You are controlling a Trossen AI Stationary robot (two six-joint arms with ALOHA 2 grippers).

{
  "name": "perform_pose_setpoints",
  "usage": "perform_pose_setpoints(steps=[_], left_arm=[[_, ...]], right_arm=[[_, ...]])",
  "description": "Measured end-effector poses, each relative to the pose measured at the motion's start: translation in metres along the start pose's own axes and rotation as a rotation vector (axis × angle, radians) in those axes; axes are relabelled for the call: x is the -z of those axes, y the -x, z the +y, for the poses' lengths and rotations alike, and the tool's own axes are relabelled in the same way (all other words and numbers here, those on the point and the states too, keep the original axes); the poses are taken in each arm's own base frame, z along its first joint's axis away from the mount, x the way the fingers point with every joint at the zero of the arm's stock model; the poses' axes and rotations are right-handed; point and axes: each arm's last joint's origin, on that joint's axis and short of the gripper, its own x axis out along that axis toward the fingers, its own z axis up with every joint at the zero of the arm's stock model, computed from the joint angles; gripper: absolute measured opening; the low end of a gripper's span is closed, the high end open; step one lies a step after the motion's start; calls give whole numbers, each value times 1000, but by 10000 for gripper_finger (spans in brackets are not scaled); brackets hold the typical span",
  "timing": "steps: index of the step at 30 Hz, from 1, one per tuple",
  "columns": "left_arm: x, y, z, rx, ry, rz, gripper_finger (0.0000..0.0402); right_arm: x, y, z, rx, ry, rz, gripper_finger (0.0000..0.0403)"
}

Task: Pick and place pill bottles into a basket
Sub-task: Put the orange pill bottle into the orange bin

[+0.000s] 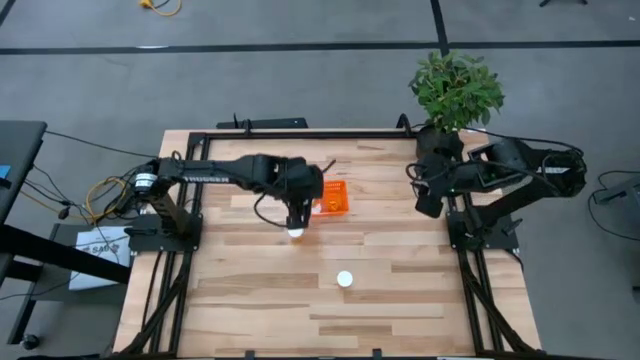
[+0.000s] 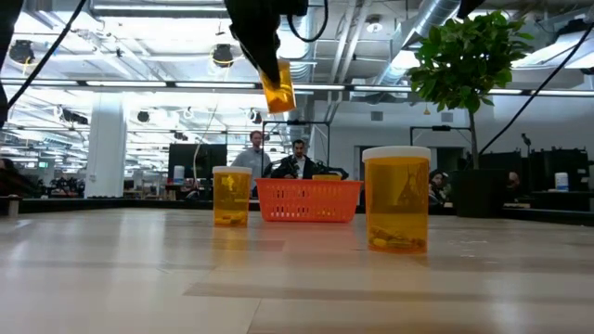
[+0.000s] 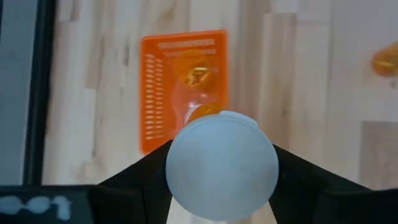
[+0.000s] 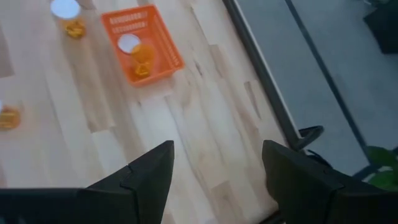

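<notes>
My left gripper (image 1: pixel 297 222) is shut on a pill bottle (image 3: pixel 222 165) with a white cap and an amber body. It holds the bottle high above the table, just on the near-left side of the orange mesh basket (image 1: pixel 332 198). One bottle (image 4: pixel 135 50) lies inside the basket. Another bottle (image 1: pixel 345 279) stands on its base on the table nearer the front. One more bottle (image 2: pixel 231 196) stands left of the basket. My right gripper (image 4: pixel 217 168) is open and empty at the table's right side, by the plant. My left gripper pinches the bottle at its cap end (image 3: pixel 177 171) between its two fingers (image 3: pixel 140 183), one on each side. The fingers come from above, pointing down. The amber body (image 2: pixel 278 88) hangs tilted below the fingers, lifted clear of the table.
A dark pot with a green plant (image 1: pixel 455 90) stands at the far right corner. The basket (image 2: pixel 308 199) sits on the table's far middle part. People (image 2: pixel 278 158) show in the room beyond the table.
</notes>
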Motion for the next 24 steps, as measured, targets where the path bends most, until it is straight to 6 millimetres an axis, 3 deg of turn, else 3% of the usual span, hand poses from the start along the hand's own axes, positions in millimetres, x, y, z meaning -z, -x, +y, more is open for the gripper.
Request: perform_pose_setpoints(steps=[17, 24], left_arm=[[9, -8, 82, 4, -48, -14, 200], [11, -24, 97, 42, -70, 3, 200]], right_arm=[[-11, -20, -46, 157, -40, 41, 240], [-13, -26, -62, 142, -60, 43, 240]])
